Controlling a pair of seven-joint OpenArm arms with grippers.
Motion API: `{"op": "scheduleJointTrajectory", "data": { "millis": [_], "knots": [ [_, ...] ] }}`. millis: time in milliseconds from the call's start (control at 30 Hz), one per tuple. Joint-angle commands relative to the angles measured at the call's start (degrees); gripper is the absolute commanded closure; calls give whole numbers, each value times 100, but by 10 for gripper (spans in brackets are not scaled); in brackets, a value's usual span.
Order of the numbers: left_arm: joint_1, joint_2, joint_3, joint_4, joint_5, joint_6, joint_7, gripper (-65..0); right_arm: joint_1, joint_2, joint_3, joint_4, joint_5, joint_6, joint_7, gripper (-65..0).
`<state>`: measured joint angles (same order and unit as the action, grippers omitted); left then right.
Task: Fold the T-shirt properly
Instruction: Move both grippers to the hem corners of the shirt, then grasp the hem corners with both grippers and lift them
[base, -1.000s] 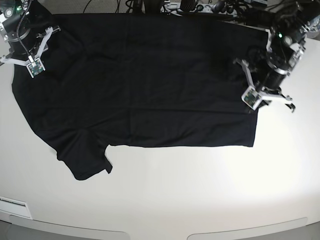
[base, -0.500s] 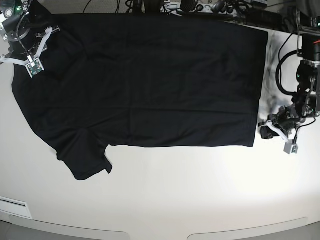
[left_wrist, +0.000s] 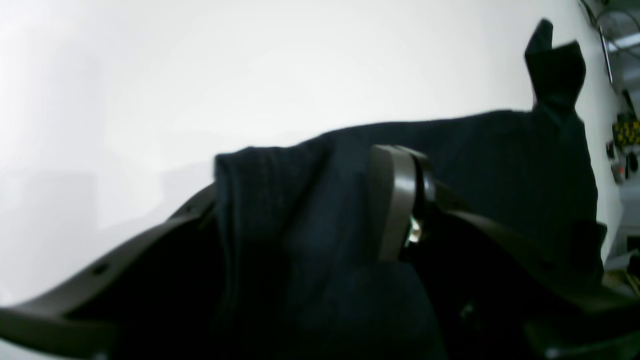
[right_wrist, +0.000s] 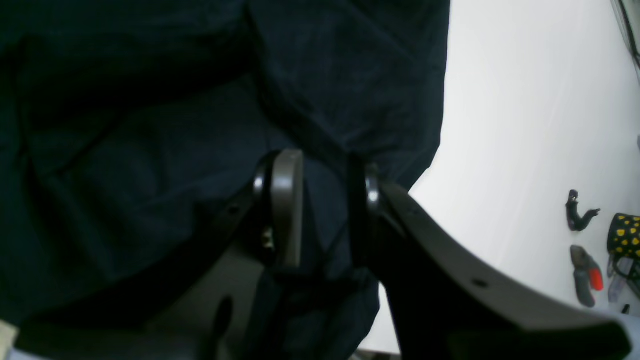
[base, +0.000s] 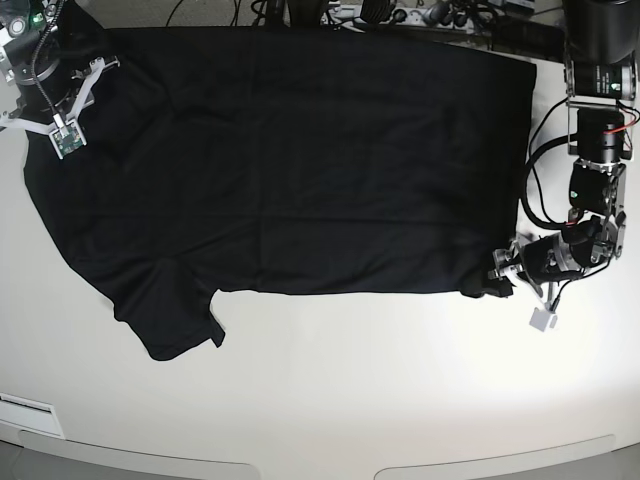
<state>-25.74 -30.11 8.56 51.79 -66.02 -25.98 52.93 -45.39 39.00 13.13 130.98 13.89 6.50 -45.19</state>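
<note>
White table (base: 350, 380) | T-shirt (base: 300, 160) flat | left end effector closing on shirt, right one empty above it

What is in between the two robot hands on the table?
The big black cloth T-shirt fills the stretch from the right gripper to the left gripper. The base view shows it.

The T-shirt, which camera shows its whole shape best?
The base view: the whole T-shirt lies spread on the table. The left wrist view shows only the cloth at the left gripper and an edge running to a sleeve; the right wrist view shows only folds around the right gripper.
</note>
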Motion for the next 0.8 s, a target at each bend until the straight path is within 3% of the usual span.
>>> {"op": "scheduleJointTrajectory", "data": {
  "millis": [0,33,133,233,300,467,567,667,767],
  "knots": [
    [0,-44,44,-11,256,114,411,-302,76,83,48,81,-63,-79,186,-183],
    [0,-59,44,-11,264,118,411,-250,162,81,48,79,-66,-79,284,-184],
    [0,-116,37,-11,459,199,356,0,682,81,48,33,-63,-83,586,-242],
    [-2,-146,37,-11,601,190,280,0,1554,83,48,-350,66,-81,841,-316],
    [-2,-140,37,-11,599,96,282,0,2238,81,48,-933,492,105,944,-319],
    [17,-111,39,-11,599,13,286,0,4190,33,42,-3237,1915,1158,933,-320],
    [17,-101,39,-11,599,-26,328,0,5386,-28,42,-4789,2636,1770,625,-319],
    [17,-101,39,-11,599,-20,361,0,6411,-28,-2,-6365,3388,2081,275,-320],
    [17,-101,39,-11,597,-22,372,0,7226,-33,-170,-7886,3735,2345,138,-319]
  ]
}}
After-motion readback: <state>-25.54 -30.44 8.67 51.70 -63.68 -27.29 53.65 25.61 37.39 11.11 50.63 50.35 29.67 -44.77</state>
